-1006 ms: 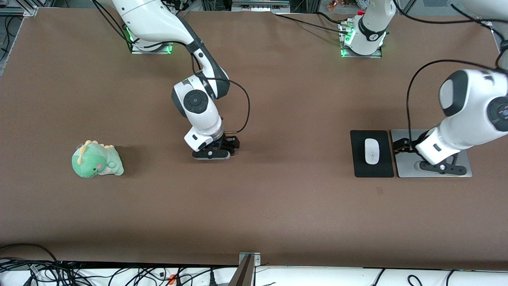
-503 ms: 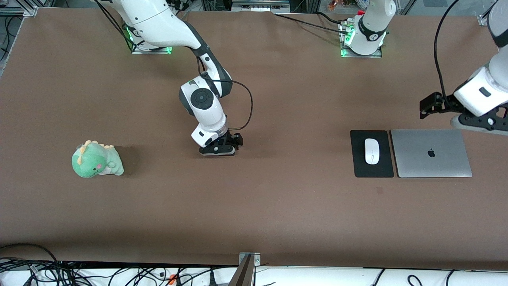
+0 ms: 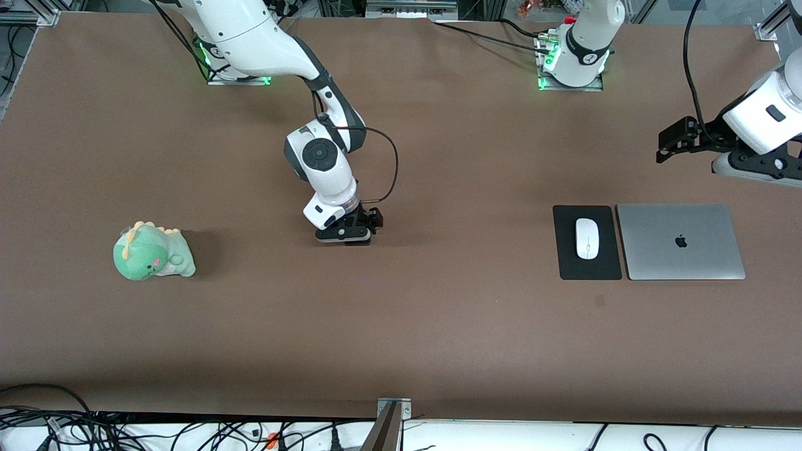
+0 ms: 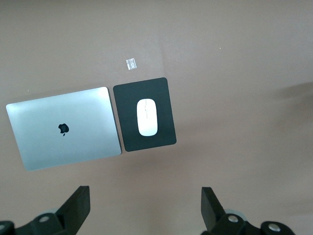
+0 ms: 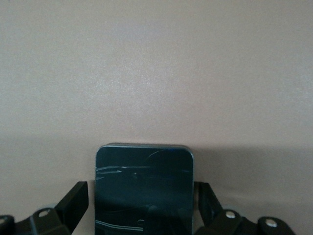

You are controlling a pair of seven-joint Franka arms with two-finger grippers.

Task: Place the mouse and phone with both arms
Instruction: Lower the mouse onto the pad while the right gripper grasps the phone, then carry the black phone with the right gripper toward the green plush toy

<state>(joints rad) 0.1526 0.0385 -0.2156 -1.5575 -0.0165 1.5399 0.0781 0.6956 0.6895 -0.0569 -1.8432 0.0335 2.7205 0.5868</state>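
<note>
Fingers [image 5: 73,200] of right gripper [image 3: 343,234] apart astride phone [image 5: 143,188], arm bent down, left gripper [image 4: 144,208] raised, fingers apart.

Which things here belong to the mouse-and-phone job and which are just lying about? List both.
Job:
- mouse, on the black mat
- phone, on the table between the open right gripper's fingers
- left gripper, open, up over the table near the laptop

Lying about:
- black mat
- laptop, closed, beside the mat
- green plush dinosaur, toward the right arm's end
</note>
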